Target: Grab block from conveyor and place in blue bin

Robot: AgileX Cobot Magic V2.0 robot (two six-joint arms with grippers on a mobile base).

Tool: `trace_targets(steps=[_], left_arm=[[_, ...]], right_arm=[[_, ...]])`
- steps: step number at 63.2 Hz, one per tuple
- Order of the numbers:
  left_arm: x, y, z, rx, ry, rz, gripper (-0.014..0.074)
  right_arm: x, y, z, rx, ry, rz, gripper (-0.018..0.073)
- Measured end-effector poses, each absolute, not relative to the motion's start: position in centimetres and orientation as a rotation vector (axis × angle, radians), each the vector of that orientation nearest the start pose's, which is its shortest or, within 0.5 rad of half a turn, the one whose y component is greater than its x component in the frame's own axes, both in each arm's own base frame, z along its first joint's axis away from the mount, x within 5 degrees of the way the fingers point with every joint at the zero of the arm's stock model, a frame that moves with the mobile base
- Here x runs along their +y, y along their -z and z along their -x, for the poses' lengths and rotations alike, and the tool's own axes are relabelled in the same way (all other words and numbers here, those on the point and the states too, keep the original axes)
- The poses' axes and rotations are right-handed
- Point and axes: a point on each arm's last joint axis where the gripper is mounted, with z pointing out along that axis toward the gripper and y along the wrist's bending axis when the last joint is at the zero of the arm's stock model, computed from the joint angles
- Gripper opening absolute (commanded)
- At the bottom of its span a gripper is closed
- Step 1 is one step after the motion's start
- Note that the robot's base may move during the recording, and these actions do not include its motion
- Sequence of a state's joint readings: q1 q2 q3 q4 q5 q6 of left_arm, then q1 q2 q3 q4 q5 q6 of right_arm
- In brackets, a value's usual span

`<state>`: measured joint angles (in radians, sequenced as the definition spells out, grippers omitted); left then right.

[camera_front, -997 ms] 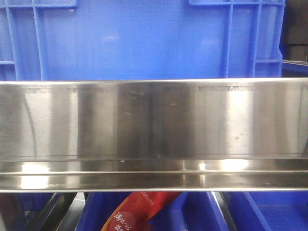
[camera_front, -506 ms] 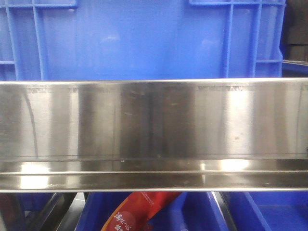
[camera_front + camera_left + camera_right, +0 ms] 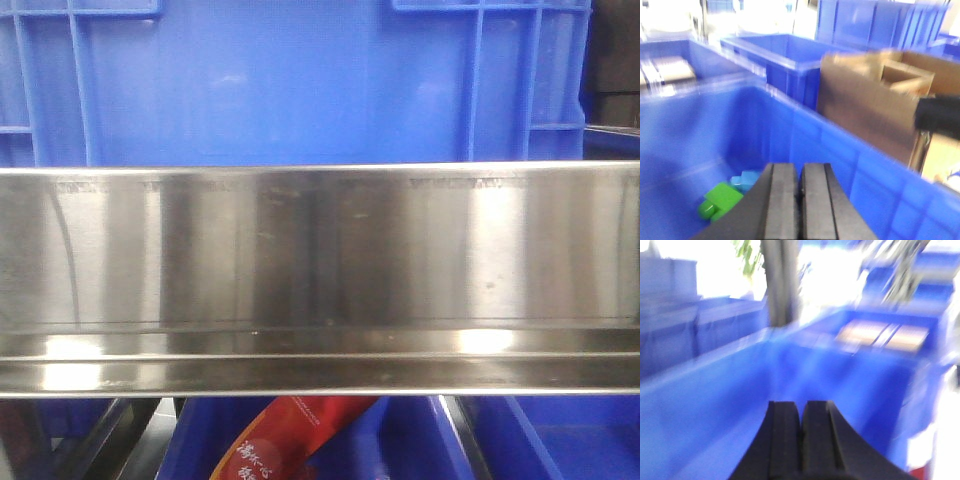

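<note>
My left gripper [image 3: 800,167] is shut with nothing between its fingers, and hangs over the inside of a blue bin [image 3: 840,150]. On that bin's floor, left of the fingers, lie a green block [image 3: 720,200] and a light blue block [image 3: 746,180]. My right gripper [image 3: 802,404] is also shut and empty, above a blue bin [image 3: 715,405] in a blurred view. The conveyor is out of view. Neither gripper shows in the front view.
A brushed steel panel [image 3: 320,260] spans the front view, with a large blue crate [image 3: 300,80] behind it and a red packet [image 3: 290,440] in a bin below. A cardboard box [image 3: 870,105] stands right of the left bin. More blue bins [image 3: 780,55] stand behind.
Only the reflections on the steel panel have shifted slightly; nothing else differs in the front view.
</note>
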<state>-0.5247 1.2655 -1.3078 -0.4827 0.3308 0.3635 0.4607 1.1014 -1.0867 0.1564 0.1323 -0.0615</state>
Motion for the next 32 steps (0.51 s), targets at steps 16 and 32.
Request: trace_targets(steps=[16,32], left_arm=[[-11.4,-44.2,-22.1,1.693,0.583,-0.292,-0.0111],[-8.3,-38.4,-17.1,1.697,0.563,-0.195,-0.0111]], right_arm=[[6.4,-43.0,-19.6,1.632,-0.326,0.196,-0.0162],[4.2,-38.3,-14.4,1.572,-0.301,0.154,-0.0162]])
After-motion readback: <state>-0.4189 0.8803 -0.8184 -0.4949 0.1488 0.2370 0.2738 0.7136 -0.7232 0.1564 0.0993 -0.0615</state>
